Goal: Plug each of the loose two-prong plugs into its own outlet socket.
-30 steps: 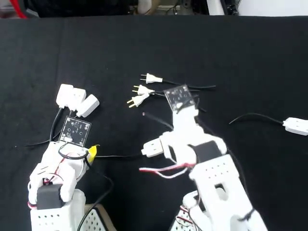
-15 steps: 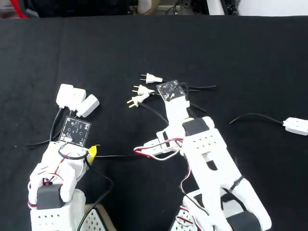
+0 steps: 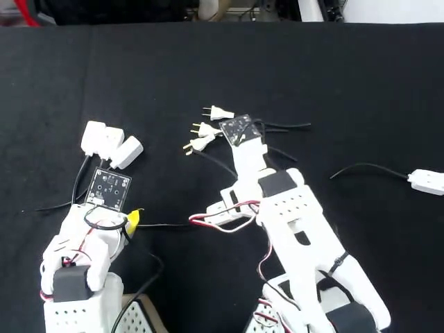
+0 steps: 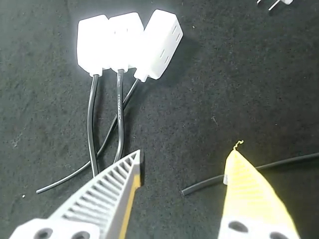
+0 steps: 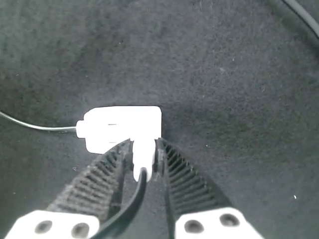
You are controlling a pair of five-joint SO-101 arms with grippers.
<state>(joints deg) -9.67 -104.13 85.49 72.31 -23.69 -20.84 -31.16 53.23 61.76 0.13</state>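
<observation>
Three white outlet sockets lie bunched at the left, also seen in the left wrist view as sockets with black cables. My left gripper stands open just short of them, with only a loose cable end on the cloth between its fingers. Three two-prong plugs lie mid-table. My right arm stretches up to them, its gripper hidden under the wrist. In the right wrist view my right gripper is shut on a white plug that butts against a white socket block; its prongs are hidden.
A fourth white socket with a black cable lies at the far right. Thin black cables trail from the plugs across the middle of the black cloth. Red and white wires hang off the right arm.
The right arm has stretched forward and to the left, its wrist now right beside the three plugs. The left arm and the sockets have kept still.
</observation>
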